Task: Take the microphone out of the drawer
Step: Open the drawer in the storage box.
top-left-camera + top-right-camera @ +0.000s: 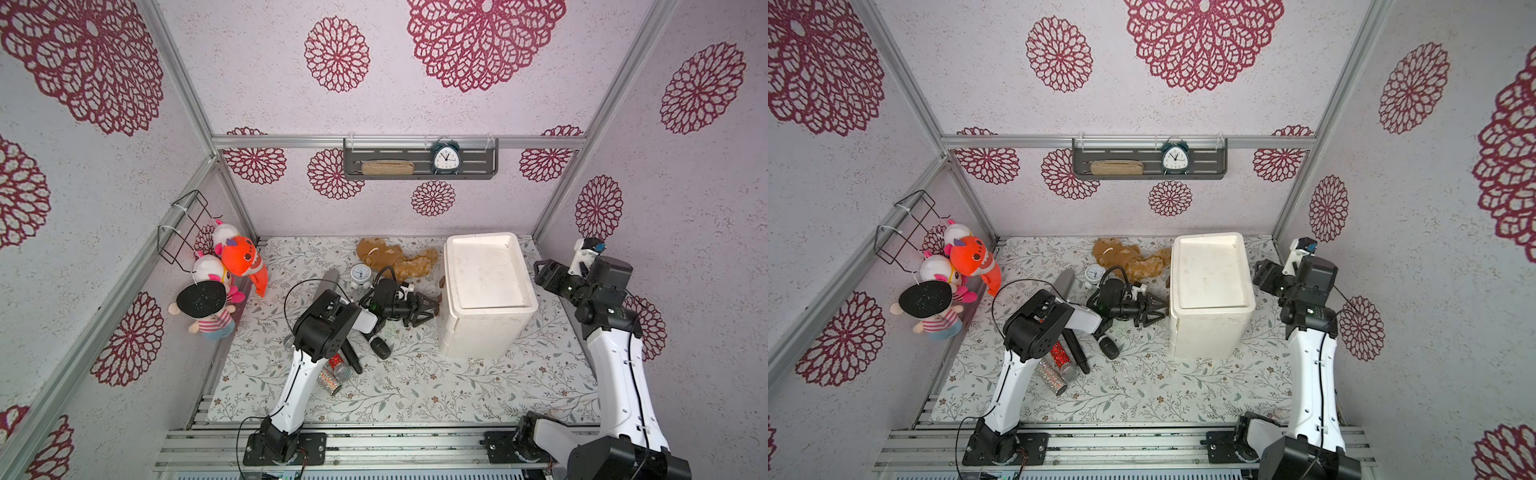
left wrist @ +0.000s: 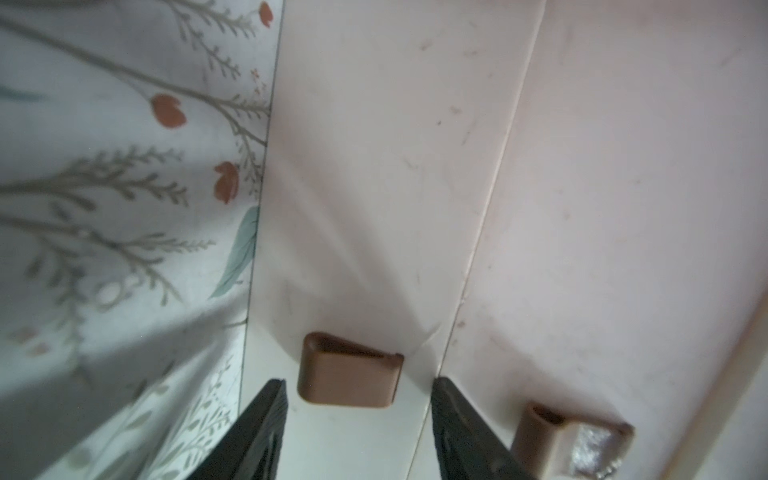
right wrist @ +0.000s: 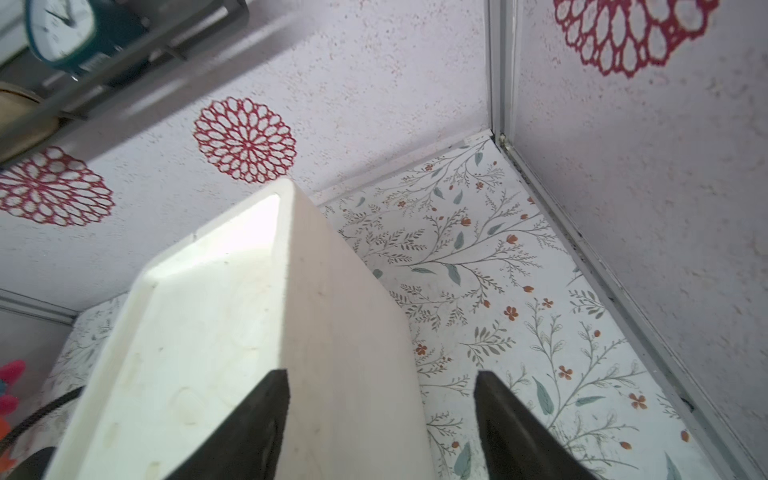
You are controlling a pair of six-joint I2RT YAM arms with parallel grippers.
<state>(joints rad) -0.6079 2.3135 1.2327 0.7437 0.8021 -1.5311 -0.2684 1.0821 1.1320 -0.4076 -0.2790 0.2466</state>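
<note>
Closest to the lens, at the lower right of both top views, stands the right arm [image 1: 619,374]. Its right gripper [image 3: 380,376] hangs at the right-hand edge of the white cabinet [image 1: 486,286], jaws spread wide and holding nothing. The cabinet sits right of centre on the flowered mat [image 1: 415,386], and all three drawer fronts look shut. At centre frame the left gripper [image 1: 432,311] faces the cabinet's front. My wrist view shows its jaws parted to a middling width either side of the brown handle [image 2: 349,374] of the drawer [image 2: 353,187] nearest the mat, clear of it on both sides. I can't see the microphone I want, so I take it to be inside, hidden behind a shut front. The other microphones [image 1: 352,358], lying on the mat under the left arm, aren't my concern. I judge we're at the opening step: next I'd close squarely on the handle and pull straight out, with the right gripper placed to steady the cabinet.
</note>
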